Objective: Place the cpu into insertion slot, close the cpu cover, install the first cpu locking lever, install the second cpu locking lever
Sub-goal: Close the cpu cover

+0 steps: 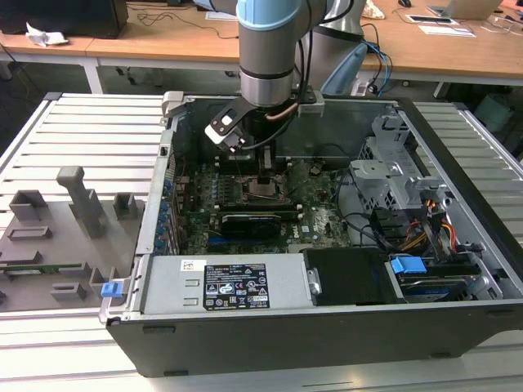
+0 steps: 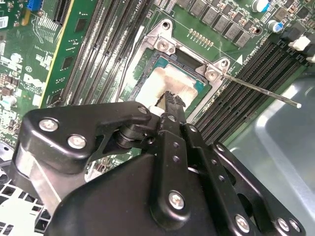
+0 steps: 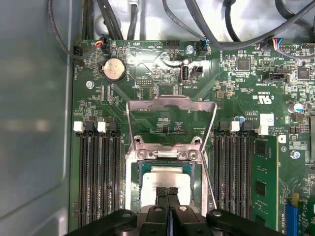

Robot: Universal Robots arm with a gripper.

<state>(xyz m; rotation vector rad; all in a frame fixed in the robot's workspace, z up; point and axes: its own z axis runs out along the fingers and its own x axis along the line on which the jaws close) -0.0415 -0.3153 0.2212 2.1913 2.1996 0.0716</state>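
- Gripper (image 3: 167, 191): fingers pressed together with nothing between them, tips just over the cpu; I cannot tell if they touch it.
- Cpu (image 3: 165, 177) lies flat in the slot (image 3: 132, 177).
- Cover (image 3: 170, 101) is swung open, beyond the slot.
- Lever (image 2: 261, 91) sticks out unlatched beside the slot.
- Board (image 3: 147, 73) lies in the open case (image 1: 327, 335).

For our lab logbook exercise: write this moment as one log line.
gripper: shut, tips over cpu | cpu: in slot | cover: open | lever: unlatched
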